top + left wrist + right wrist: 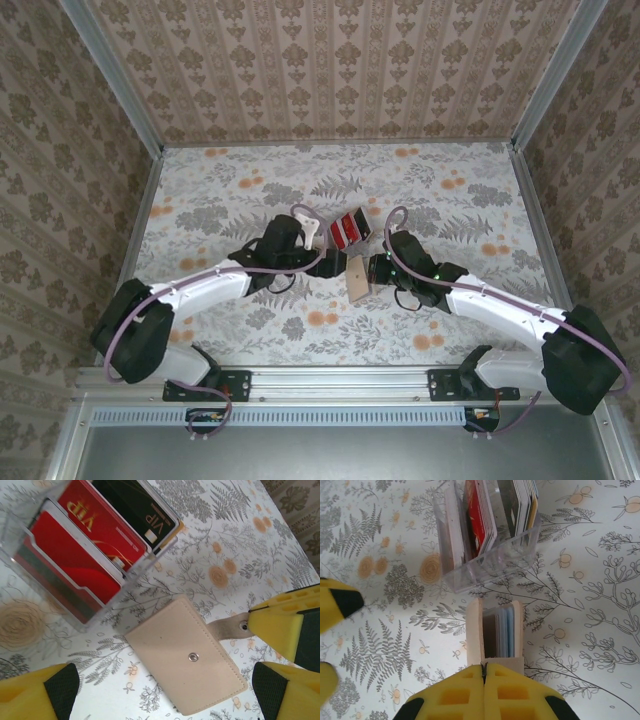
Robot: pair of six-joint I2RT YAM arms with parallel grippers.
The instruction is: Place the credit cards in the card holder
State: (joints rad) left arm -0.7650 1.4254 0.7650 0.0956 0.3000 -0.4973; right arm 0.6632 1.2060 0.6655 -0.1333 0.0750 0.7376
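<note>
The small tan leather-like folding card holder (186,664) sat near the middle of the floral-patterned tabletop (215,200), just beside a clear plastic box (492,572) and between the two arms. The right gripper (484,672) had its yellow fingers pressed fully together, pinching the holder by its end. The left wrist view showed them clamped on the snap strap. Seen from the right wrist, the holder stood on edge with its two tan walls slightly parted and bluish-grey layers between them. Whether those layers were pockets or cards already inside could not be told.

The thin glossy red credit cards (82,547) stood upright in the clear box, with a black card and some paler ones beside them. No red card was visible in the holder or in either gripper. The left gripper (328,264) hovered close to the holder's other side. Its fingers (35,696) were spread wide and held nothing.

By this reading the task was at an early stage: the holder was gripped and presented, but no red card appeared to have been put in. What seemed left was for the free arm to draw a card from the box, slip it between the tan walls, and repeat for the rest.
</note>
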